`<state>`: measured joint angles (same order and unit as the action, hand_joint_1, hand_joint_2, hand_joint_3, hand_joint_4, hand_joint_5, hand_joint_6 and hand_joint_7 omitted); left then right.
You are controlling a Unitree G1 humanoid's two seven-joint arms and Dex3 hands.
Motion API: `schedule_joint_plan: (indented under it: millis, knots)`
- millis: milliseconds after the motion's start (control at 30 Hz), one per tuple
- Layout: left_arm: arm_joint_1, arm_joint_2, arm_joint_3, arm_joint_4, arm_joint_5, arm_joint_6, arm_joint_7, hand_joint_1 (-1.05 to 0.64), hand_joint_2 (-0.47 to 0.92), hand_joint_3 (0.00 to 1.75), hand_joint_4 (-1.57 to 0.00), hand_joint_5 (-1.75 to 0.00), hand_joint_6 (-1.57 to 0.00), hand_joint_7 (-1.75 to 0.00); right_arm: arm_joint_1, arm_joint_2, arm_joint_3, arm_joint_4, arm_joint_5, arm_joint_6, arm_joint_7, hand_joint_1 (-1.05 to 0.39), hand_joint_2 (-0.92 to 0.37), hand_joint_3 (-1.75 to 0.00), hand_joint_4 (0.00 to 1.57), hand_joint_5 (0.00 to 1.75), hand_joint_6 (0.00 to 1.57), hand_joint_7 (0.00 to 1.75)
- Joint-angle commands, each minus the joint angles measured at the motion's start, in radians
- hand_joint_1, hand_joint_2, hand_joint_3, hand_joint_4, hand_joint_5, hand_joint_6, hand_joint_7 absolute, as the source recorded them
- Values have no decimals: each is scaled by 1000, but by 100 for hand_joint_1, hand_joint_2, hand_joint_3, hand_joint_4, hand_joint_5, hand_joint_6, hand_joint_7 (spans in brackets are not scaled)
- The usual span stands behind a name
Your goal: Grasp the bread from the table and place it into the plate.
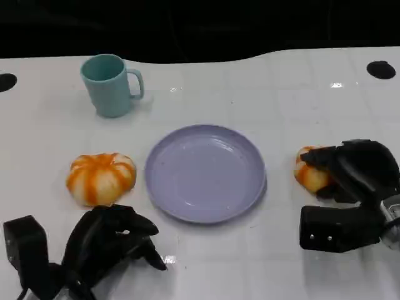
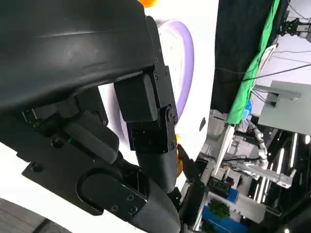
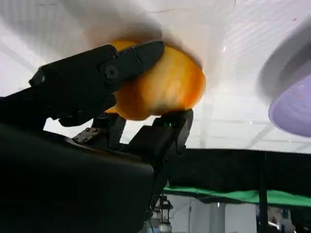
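The right hand [image 1: 350, 172] wraps its black fingers [image 3: 112, 68] around a round orange-and-white bread roll [image 1: 310, 172] on the white table [image 1: 281, 87], just right of the round purple plate [image 1: 205, 172]. The left hand [image 1: 109, 240] rests low with fingers curled in, holding nothing. Another striped orange bread roll [image 1: 101, 178] sits left of the plate, near a teal mug [image 1: 109, 84].

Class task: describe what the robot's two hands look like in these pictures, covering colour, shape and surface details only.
Both the left hand and right hand are black, with blocky jointed fingers fastened by small round screws. Behind each sits a boxy black wrist block, and a rounded black shell covers the back.
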<state>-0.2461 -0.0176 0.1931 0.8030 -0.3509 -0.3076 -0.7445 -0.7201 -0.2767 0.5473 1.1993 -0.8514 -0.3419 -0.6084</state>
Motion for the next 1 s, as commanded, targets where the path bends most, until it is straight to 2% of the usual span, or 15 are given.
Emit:
schedule_joint_plan:
  millis: [33, 133, 167, 200, 300, 367, 433, 500, 533, 633, 767, 1000]
  knots:
    - [14, 10, 3, -12, -4, 9, 0, -105, 71, 0, -157, -59, -157, -20, -17, -9, 23, 24, -7, -20, -102, -14, -80, -26, 88, 174, 78, 159]
    - [15, 10, 0, -12, 2, 2, 6, -105, 71, 0, -157, -59, -157, -20, -20, -4, 27, 31, -3, -31, -161, -13, -75, -30, 91, 175, 74, 168]
    - [15, 10, 0, -12, 2, 1, 6, -105, 71, 0, -157, -59, -157, -20, -21, -1, 23, 32, 4, -32, -174, -13, -73, -32, 92, 175, 74, 168]
    - [15, 10, 0, -12, 2, 1, 5, -105, 71, 0, -157, -59, -157, -21, -22, 1, 18, 32, 11, -36, -180, -12, -71, -33, 92, 175, 77, 157]
    - [14, 11, 1, -11, 0, 5, 2, -105, 71, 0, -157, -59, -157, -20, -22, 5, -1, 25, 36, -55, -201, -9, -68, -36, 92, 175, 78, 157]
    - [15, 11, 2, -10, 0, 3, 1, -105, 71, 0, -157, -59, -157, -20, -25, 8, -10, 16, 51, -60, -210, -9, -59, -65, 93, 175, 75, 164]
    - [17, 12, -1, -14, 5, 6, 9, -105, 71, 0, -157, -59, -157, -21, -28, 15, -30, -1, 76, -85, -225, -8, -53, -81, 95, 175, 77, 162]
    - [18, 12, -2, -18, 8, 6, 15, -105, 71, 0, -157, -59, -157, -21, -30, 22, -49, -20, 98, -109, -231, -6, -49, -89, 97, 175, 80, 159]
    - [19, 12, -3, -19, 9, 4, 16, -105, 71, 0, -157, -60, -157, -22, -30, 25, -56, -29, 106, -117, -230, -6, -41, -103, 98, 175, 82, 158]
    - [18, 12, -2, -18, 5, 9, 12, -105, 72, 0, -157, -60, -157, -22, -29, 35, -76, -67, 133, -156, -214, -4, -35, -120, 100, 175, 83, 160]
    - [17, 12, 0, -17, -2, 12, 6, -105, 71, 0, -157, -60, -157, -22, -25, 45, -88, -125, 153, -206, -179, -5, -30, -131, 102, 175, 78, 170]
    - [21, 12, -4, -24, 5, 7, 10, -105, 72, 0, -157, -59, -157, -21, -22, 86, -93, -230, 185, -283, -91, -4, -25, -146, 104, 175, 80, 170]
